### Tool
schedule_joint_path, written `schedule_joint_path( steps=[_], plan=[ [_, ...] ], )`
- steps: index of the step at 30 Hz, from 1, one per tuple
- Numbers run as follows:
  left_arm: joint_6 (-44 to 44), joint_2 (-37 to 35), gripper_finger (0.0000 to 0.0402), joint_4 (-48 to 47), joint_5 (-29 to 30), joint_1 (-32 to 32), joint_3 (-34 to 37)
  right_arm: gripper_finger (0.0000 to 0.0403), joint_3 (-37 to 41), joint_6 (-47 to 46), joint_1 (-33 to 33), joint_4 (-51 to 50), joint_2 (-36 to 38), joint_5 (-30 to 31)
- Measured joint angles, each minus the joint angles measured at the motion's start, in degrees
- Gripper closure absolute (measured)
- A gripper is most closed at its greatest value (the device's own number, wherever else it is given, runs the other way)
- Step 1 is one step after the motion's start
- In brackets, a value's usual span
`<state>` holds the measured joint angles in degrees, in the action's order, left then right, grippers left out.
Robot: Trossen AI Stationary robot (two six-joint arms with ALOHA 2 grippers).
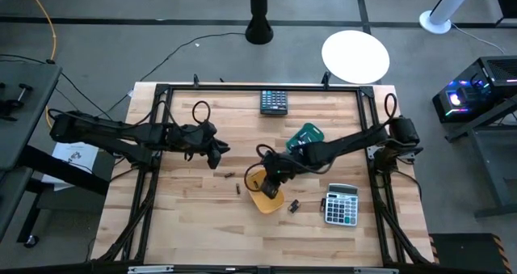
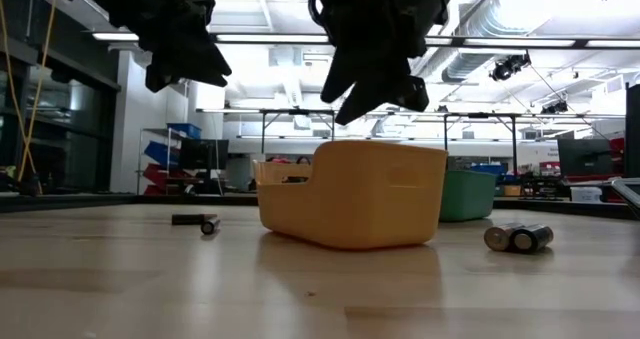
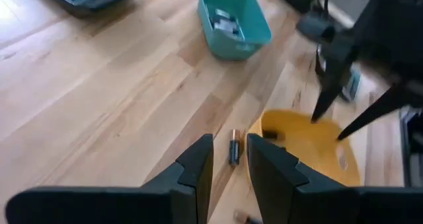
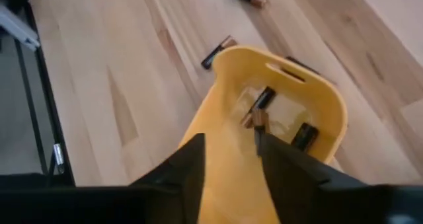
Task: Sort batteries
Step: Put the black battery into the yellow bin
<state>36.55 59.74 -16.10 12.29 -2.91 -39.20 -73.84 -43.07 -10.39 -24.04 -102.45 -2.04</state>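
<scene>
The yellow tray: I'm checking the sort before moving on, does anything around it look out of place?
Yes. Several batteries lie loose on the table rather than in the yellow tray: two on one side, a pair on the other.

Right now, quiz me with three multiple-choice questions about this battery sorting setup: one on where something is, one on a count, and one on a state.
1. Where does the right end effector hang?
A) above the yellow tray
B) off the tabletop
C) flat on bare wood

2. How many calculators show in the high view?
A) one
B) two
C) four

3. How does the left end effector stand?
A) shut on a battery
B) open, with nothing between its fingers
C) clamped on a tray's rim

Answers:
1 A, the high view puts it over that tray.
2 B, there is a dark calculator and a grey calculator.
3 B, its wrist view shows an empty gap between its fingers.
</scene>
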Motion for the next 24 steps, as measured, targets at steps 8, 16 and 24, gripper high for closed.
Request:
schedule_joint_path(
  steps=[8,16,24],
  plan=[
    [-2.23,6.82,0.0267,-3.33,-4.32,-7.28,-0.05,0.0220,0.00,1.54,0.69,-4.45,2.18,0.11],
    [-11.13,20.64,0.0195,-3.59,0.95,-13.95,-1.09,0.0220,-0.02,2.15,0.80,-15.79,6.64,7.50],
    [-7.57,30.93,0.0179,-3.36,5.20,-12.97,-2.96,0.0220,-0.02,2.79,1.41,-18.50,7.32,9.58]
  ],
)
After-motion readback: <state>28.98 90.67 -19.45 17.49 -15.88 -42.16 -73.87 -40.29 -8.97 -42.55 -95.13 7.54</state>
